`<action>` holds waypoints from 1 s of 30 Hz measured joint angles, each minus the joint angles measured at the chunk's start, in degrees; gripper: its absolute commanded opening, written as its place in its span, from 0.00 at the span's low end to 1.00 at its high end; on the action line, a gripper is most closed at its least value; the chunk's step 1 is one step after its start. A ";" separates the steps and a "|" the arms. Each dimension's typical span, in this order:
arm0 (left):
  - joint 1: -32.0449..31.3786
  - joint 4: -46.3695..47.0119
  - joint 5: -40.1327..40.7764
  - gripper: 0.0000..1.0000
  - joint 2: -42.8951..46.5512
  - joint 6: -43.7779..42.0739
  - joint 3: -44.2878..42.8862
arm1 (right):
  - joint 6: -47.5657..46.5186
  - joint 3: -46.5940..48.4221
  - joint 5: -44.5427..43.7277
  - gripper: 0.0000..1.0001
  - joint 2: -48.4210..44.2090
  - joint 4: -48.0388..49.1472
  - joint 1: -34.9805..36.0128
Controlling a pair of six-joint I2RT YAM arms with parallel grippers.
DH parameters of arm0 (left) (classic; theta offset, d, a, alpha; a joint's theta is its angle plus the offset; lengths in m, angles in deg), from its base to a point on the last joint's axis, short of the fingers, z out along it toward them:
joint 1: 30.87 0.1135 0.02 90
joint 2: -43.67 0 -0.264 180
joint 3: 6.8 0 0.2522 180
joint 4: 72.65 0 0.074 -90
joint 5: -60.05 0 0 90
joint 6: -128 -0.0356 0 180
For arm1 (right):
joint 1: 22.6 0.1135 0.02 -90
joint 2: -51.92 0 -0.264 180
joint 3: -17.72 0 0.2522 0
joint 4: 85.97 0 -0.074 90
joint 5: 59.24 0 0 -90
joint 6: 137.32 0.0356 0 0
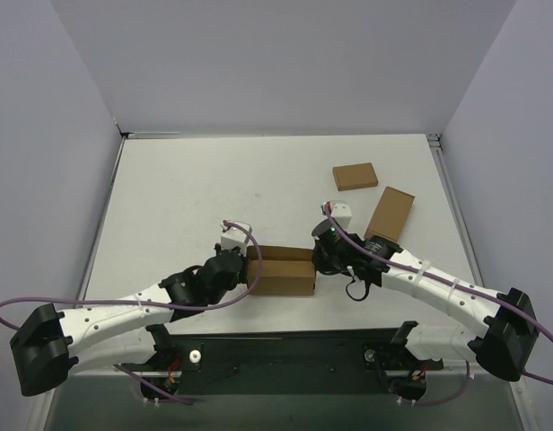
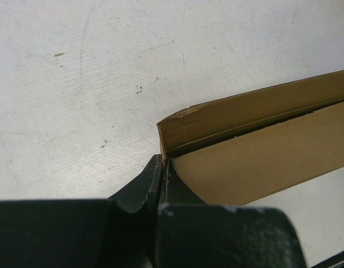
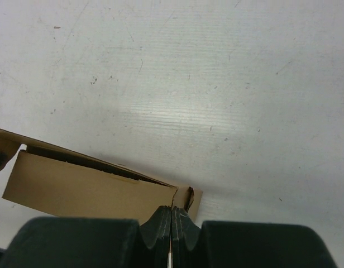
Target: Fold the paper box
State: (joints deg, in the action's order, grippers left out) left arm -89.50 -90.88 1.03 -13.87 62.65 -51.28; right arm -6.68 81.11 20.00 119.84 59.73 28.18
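The paper box (image 1: 285, 274) is a shallow brown cardboard box lying lengthwise in the middle of the table, between both grippers. My left gripper (image 1: 251, 262) is shut, its tips against the box's left end. In the left wrist view the shut left gripper (image 2: 161, 163) meets the corner of the paper box (image 2: 261, 151), whose top flap stands slightly ajar. My right gripper (image 1: 318, 260) is shut at the box's right end. In the right wrist view the right gripper (image 3: 172, 209) touches a small torn end tab of the paper box (image 3: 88, 187). Whether either pinches cardboard is unclear.
Two smaller brown boxes lie at the back right: one flat (image 1: 355, 175), one angled (image 1: 390, 213) just beyond the right arm. White walls enclose the table on three sides. The black base plate (image 1: 285, 350) runs along the near edge.
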 measured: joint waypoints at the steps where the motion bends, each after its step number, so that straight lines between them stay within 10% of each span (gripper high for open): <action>1: -0.50 0.42 0.72 0.00 0.02 -0.07 0.28 | -0.07 0.28 -0.09 0.00 0.00 -0.11 0.00; 30: -4.44 2.23 6.93 0.00 0.07 -0.96 1.36 | 0.61 -1.22 -6.43 0.00 -1.60 -0.57 4.37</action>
State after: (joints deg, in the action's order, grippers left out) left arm -93.94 -88.66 7.96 -13.81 61.69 -49.93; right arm -6.06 79.89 13.57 118.24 59.16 32.55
